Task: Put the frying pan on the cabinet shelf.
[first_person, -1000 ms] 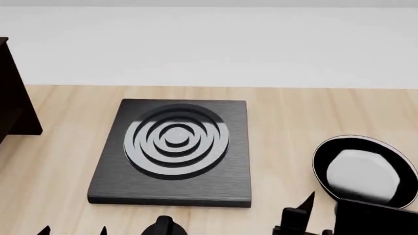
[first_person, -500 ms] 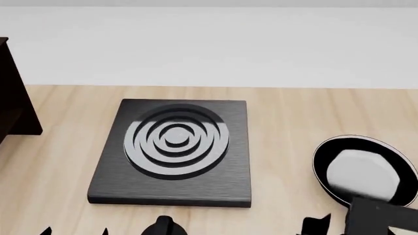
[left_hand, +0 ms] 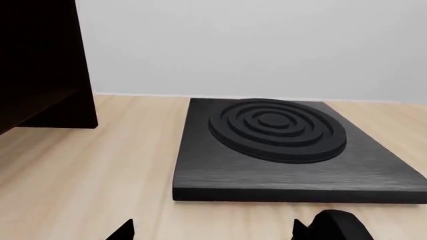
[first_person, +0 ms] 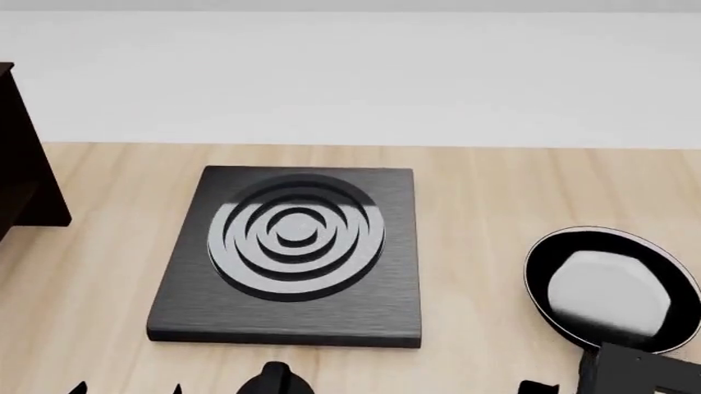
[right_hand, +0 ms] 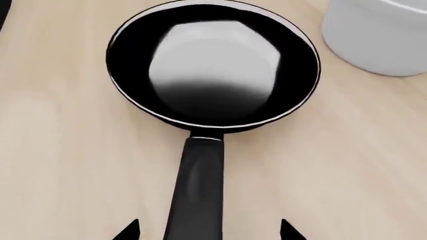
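Lowered since before, right tool [right_hand: 208, 231] straddles the frying pan [right_hand: 212, 65] handle, open.

Even, bright, diffuse simulator light; head and left wrist views sharp, right wrist view soft, no edge distortion. Shadows are faint. A pale glare patch sits inside the frying pan [right_hand: 213, 65] and sheen brightens the burner plate [first_person: 294, 234] rings

Right arm withdrawn toward near table edge since 1.0 s ago; right gripper [right_hand: 208, 231] fingertips now straddle frying pan [right_hand: 213, 65] handle, jaws apart. Pan unmoved.
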Controlling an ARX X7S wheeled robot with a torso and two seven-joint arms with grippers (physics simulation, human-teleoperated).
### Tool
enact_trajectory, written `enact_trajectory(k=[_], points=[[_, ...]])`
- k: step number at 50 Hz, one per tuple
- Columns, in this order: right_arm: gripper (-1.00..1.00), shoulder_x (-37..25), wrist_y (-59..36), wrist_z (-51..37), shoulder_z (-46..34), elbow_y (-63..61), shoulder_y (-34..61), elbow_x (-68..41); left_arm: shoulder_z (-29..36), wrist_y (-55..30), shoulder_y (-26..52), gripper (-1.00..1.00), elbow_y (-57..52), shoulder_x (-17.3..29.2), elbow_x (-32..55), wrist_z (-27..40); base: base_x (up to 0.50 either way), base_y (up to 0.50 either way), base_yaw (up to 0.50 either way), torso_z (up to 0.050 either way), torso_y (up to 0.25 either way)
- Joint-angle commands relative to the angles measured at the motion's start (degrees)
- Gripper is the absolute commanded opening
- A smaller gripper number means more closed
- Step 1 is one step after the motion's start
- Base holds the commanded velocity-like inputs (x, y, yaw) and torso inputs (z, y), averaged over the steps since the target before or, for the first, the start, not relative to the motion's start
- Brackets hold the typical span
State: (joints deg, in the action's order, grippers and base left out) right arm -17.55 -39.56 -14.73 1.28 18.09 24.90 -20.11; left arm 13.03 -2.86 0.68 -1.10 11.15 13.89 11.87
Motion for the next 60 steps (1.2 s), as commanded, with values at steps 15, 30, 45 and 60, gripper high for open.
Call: enact_trajectory(k=[15, 30, 45, 60], points=[[1.0, 1.9, 4.3, 2.3, -0.6, 6.4, 0.0, -0.5, 0.7, 0.5, 0.1, 1.0, 0.4, 0.5, 0.4, 0.6, 0.0, 0.0, 0.0, 0.0, 0.0], [-1.0, 1.1, 1.8, -0.7, -1.6, -4.7, -3.9, 0.0, 1.1, 0.5, 0.2, 1.0, 0.2, 0.8, 0.6, 1.0, 0.0, 0.0, 0.0, 0.0, 0.0], [-1.0, -0.5, -7.1, -4.4, -4.6, -24.0, -6.7, -0.4, 1.4, 0.4, 0.2, 1.0, -0.1, 1.2, 1.0, 1.4, 0.0, 0.0, 0.0, 0.0, 0.002], [-1.0, -1.9, -20.4, -5.8, -7.4, -42.0, -2.9, -4.4, 2.1, 0.5, 0.2, 1.0, -0.1, 1.4, 0.8, 1.8, 0.0, 0.0, 0.0, 0.0, 0.002]])
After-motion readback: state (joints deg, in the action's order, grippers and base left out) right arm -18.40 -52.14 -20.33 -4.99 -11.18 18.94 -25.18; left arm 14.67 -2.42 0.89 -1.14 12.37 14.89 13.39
